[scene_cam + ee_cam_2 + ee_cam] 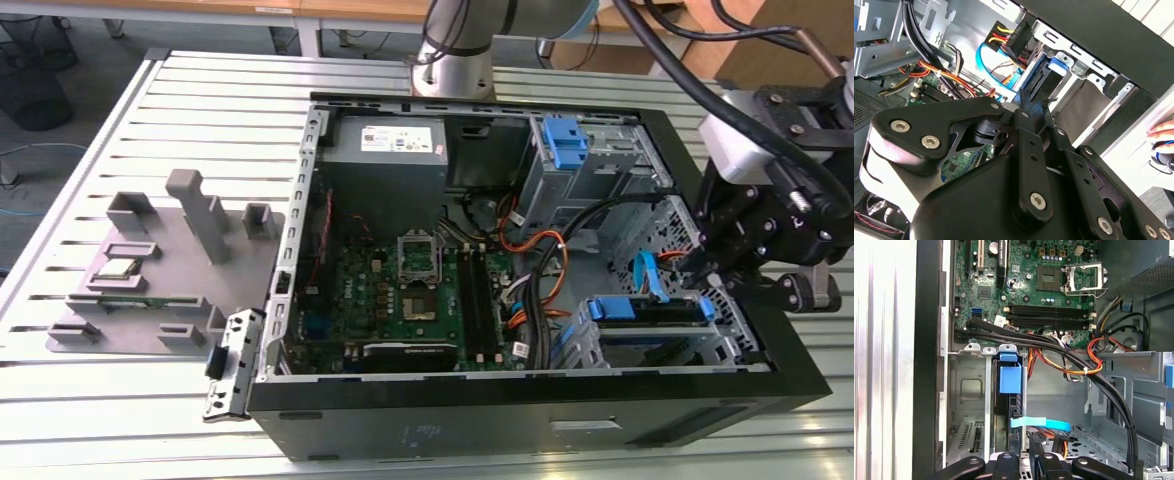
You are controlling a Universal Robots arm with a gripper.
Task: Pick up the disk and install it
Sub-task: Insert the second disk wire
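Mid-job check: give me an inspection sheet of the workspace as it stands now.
Surface: slatted metal table, open computer case lying on it.
Job's things: disk with blue rails sits in the drive cage.
Clutter: grey fixture; loose metal bracket.
Grippers: gripper poised at the drive cage; finger state unclear.
Cables: black bundle, orange and blue leads.
Surroundings: person's hand beside the case.
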